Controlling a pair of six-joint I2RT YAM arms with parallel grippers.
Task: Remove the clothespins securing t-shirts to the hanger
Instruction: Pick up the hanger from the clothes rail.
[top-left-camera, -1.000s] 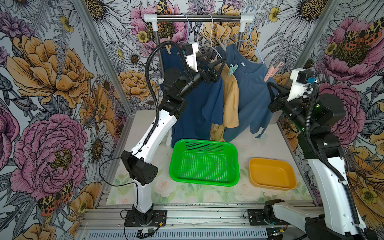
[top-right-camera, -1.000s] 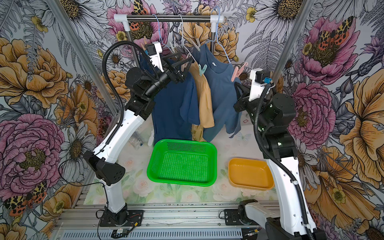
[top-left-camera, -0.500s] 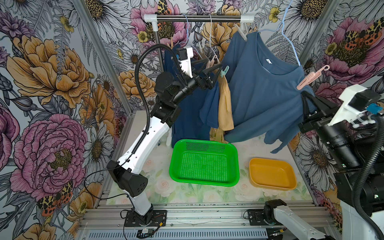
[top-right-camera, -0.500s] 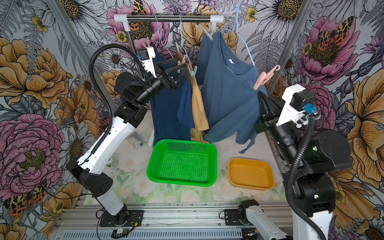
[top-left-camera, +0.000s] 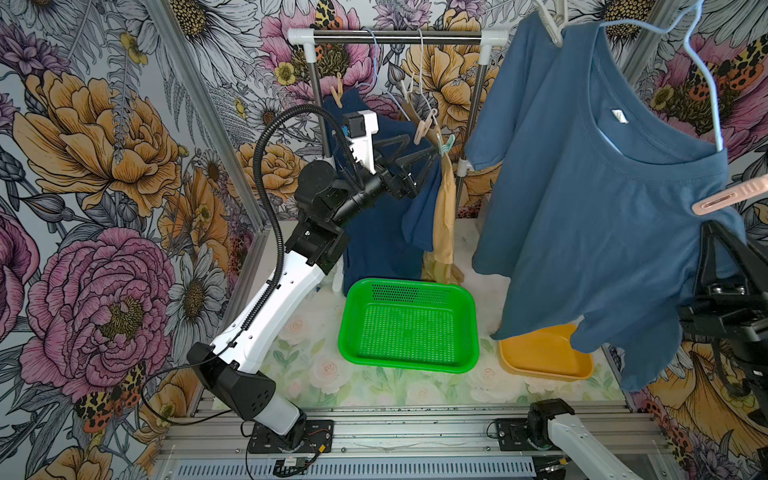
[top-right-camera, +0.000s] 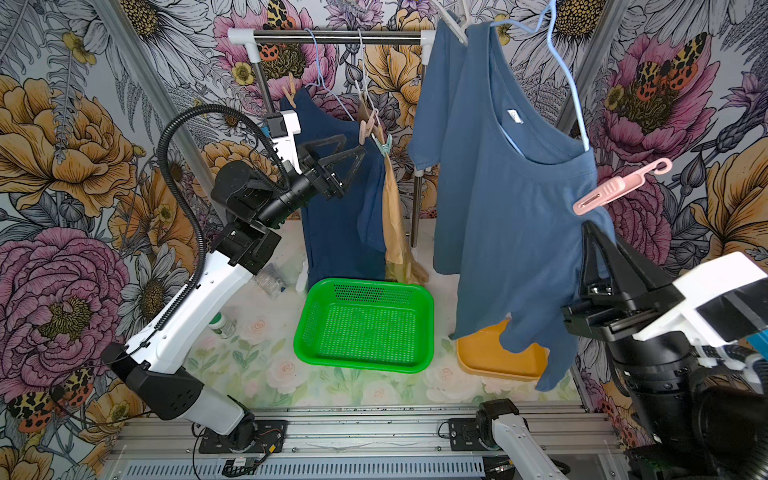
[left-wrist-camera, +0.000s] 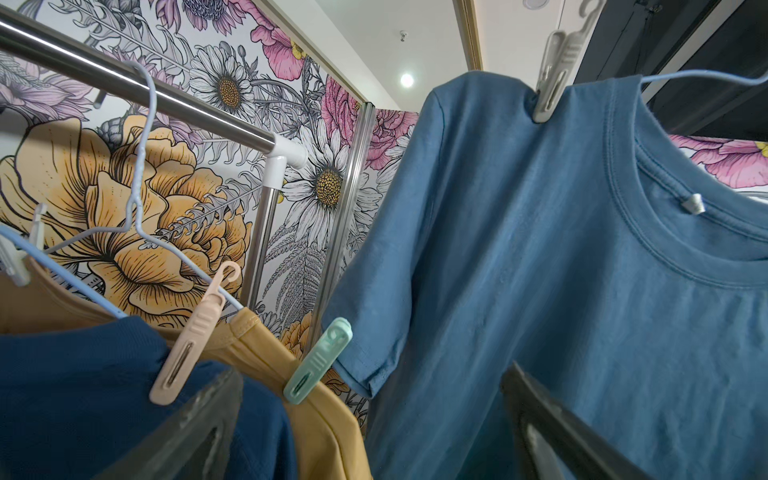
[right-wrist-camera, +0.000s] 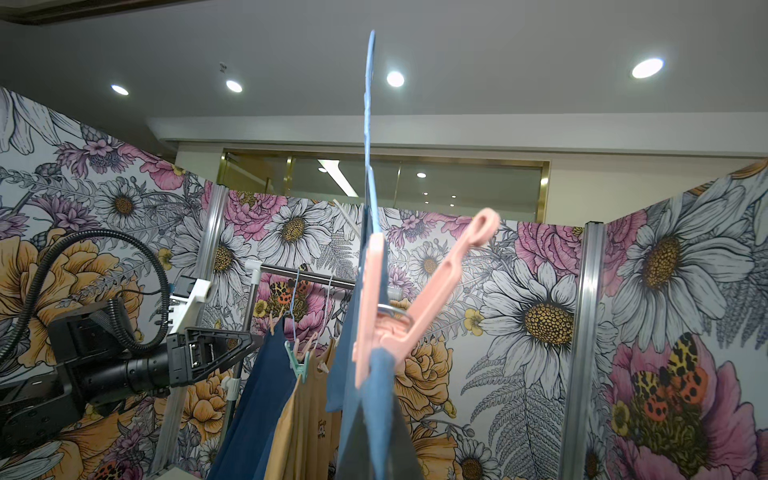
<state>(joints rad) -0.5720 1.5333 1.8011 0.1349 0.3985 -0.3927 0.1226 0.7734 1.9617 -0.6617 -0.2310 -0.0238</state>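
My right gripper (top-right-camera: 589, 232) is shut on the shoulder cloth of a blue t-shirt (top-left-camera: 602, 199), held up close to the cameras on a light blue hanger (top-left-camera: 706, 75). A pink clothespin (top-right-camera: 615, 189) clamps that shoulder just above my fingers; a white clothespin (left-wrist-camera: 552, 83) pins the other shoulder. In the right wrist view the pink clothespin (right-wrist-camera: 399, 324) sits right above the gripper (right-wrist-camera: 378, 436). My left gripper (top-left-camera: 426, 149) is open beside a mint clothespin (left-wrist-camera: 318, 361) on the tan t-shirt (left-wrist-camera: 324, 415) and a peach clothespin (left-wrist-camera: 195, 332) on the navy t-shirt (left-wrist-camera: 83, 395).
The rail (top-left-camera: 395, 37) carries the navy and tan shirts; another peach clothespin (top-left-camera: 338, 93) sits on the navy shirt's far shoulder. A green basket (top-left-camera: 409, 284) and a yellow tray (top-left-camera: 544, 376) lie on the table below. Small bottles (top-right-camera: 224, 326) stand near the left arm.
The right arm has lifted the blue t-shirt with its hanger off the rail and carried it up toward the cameras. The left gripper has stayed open near the mint pin.
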